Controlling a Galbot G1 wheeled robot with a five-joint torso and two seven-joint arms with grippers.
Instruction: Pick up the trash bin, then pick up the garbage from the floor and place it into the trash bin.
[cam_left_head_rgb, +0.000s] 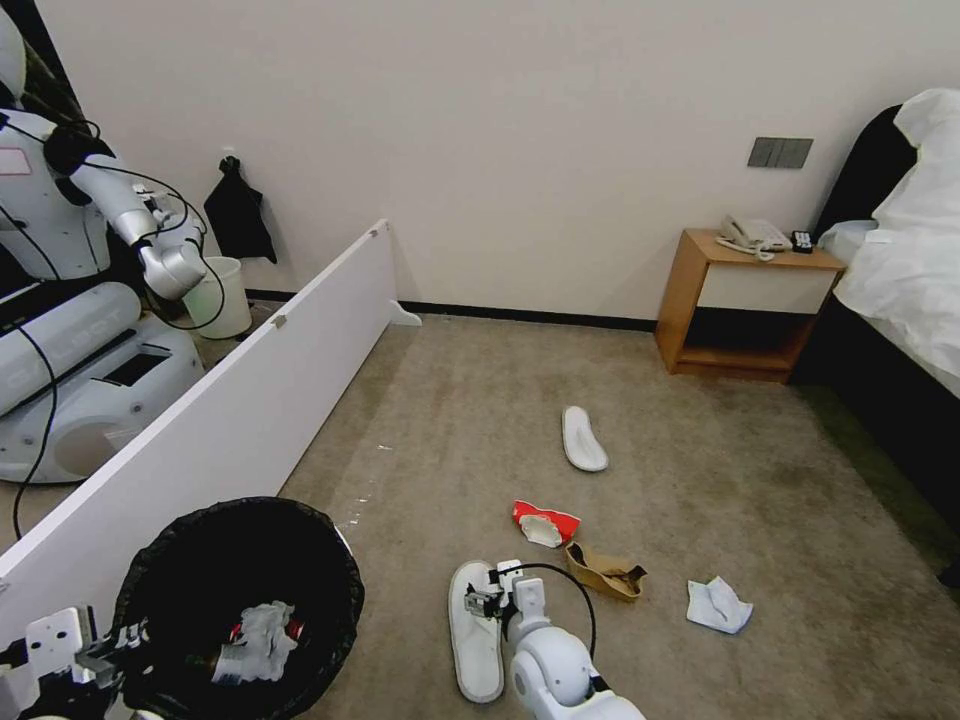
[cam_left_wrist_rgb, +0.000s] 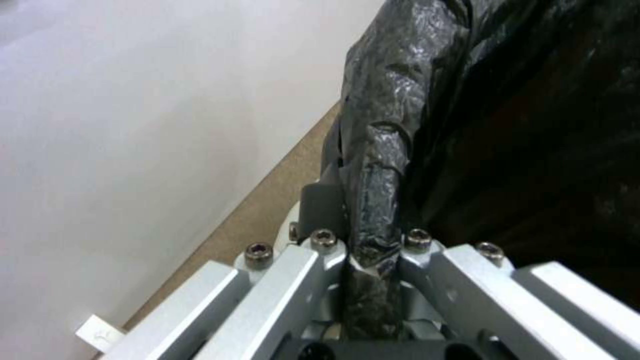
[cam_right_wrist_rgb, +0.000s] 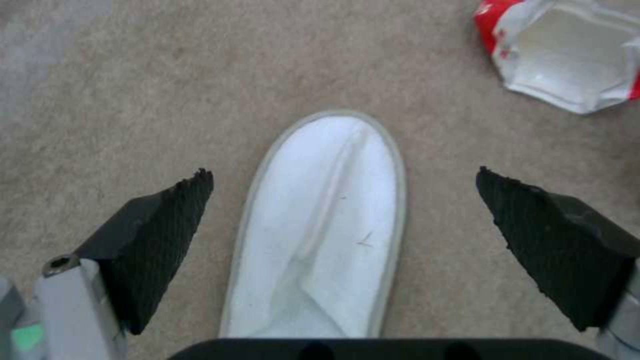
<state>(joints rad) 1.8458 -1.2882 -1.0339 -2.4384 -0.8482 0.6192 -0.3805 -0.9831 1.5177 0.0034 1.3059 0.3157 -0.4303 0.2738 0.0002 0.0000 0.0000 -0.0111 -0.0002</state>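
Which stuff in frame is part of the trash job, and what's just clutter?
Job:
- trash bin, held at its rim by the left gripper
- near slipper, under the open right gripper
- far slipper
- crushed carton
- brown paper scrap
- tissue

Clutter:
- nightstand
- phone
- bed
- white board
- second robot

bin liner (cam_left_wrist_rgb: 427, 90): glossy crinkled black plastic
slipper (cam_right_wrist_rgb: 327, 225): soft matt white cloth
floor (cam_left_head_rgb: 700, 480): rough beige carpet
left gripper (cam_left_wrist_rgb: 373, 280): brushed bare metal
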